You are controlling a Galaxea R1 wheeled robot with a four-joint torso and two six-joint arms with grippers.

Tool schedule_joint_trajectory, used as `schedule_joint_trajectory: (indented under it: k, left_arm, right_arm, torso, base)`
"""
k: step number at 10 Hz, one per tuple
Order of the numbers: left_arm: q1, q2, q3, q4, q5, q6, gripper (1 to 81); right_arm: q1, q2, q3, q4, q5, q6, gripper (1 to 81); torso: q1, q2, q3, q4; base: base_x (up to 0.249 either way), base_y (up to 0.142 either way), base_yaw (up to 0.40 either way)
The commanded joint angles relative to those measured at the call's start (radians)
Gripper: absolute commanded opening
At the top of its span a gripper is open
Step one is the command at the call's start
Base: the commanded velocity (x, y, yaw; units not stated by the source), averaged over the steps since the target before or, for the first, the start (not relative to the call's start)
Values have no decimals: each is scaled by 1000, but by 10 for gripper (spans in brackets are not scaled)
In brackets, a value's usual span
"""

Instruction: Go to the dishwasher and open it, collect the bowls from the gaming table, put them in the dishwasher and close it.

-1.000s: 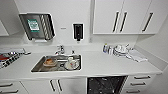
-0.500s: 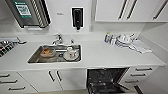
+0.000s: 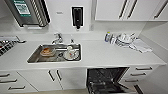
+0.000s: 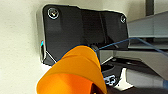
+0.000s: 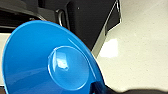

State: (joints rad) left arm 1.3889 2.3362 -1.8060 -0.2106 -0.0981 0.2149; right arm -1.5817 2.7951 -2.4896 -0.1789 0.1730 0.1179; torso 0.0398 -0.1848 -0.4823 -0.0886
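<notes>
- Two bowls are in the robot's keeping at this moment: an orange bowl (image 4: 75,72) looms close in the left wrist view, and a blue bowl (image 5: 50,62) looms close in the right wrist view, its underside and round foot toward the camera.
- Each bowl appears to be carried by the hand of that arm, the left hand grasping the orange one and the right hand grasping the blue one, though the fingers themselves are hard to make out.
- From the head view, the robot faces a white kitchen tabletop (image 3: 105,53) with a steel sink (image 3: 55,53) set into it; dishes lie in the sink.
- Below the tabletop, just right of the sink cabinet, the dishwasher (image 3: 106,80) stands open, its dark interior and racks showing.
- White drawers (image 3: 140,72) sit immediately right of the dishwasher, and a cluster of crockery (image 3: 123,38) rests at the back of the tabletop above.
- The step in hand looks like bringing the bowls to the open dishwasher for loading.
- To do it well, the robot should square itself to the dark opening rather than to the sink, since the opening lies toward the right of its view.
- One arm should go in at a time, so the two bowls do not knock together.
- Each bowl should be lowered onto a free part of the rack, tilted between the prongs, and let go only once it rests there.
- The arms should stay clear of the tabletop edge overhead and the drawers alongside.
</notes>
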Motion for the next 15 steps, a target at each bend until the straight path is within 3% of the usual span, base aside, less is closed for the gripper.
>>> schedule_joint_trajectory:
  k: [1,2,4,5,9,10,12,15]
  left_arm:
    - [-155,-166,193,-26,66,-11,10]
    - [-200,-200,255,-32,70,-12,10]
    - [-303,-237,342,-36,139,-15,10]
    - [-358,-247,381,-52,169,-19,10]
    - [-592,-239,416,-114,352,-20,10]
    - [-665,-236,416,-127,412,-25,10]
    - [-800,-210,415,-131,512,-77,10]
    - [-954,-106,413,-130,649,-137,10]
  right_arm:
    - [-2,-23,5,-5,-64,2,10]
    - [-2,-21,5,-5,-64,2,10]
    - [2,-18,14,-10,-64,0,10]
    - [4,-18,19,-11,-64,0,10]
    - [5,-18,23,-11,-62,0,10]
    - [11,-18,25,-8,-61,0,10]
    - [13,-16,26,-7,-63,0,10]
    - [16,-10,26,-11,-61,0,10]
  torso:
    - [0,0,0,0]
    - [0,0,0,0]
    - [0,0,-1,0]
    - [0,0,-64,0]
    - [1,1,-178,0]
    - [1,1,-122,0]
    - [1,2,-151,0]
    - [1,2,-157,0]
  base:
    - [0,0,0]
    - [0,0,0]
    - [0,0,0]
    - [0,0,0]
    - [0,0,0]
    - [0,0,0]
    - [0,0,0]
    - [0,0,0]
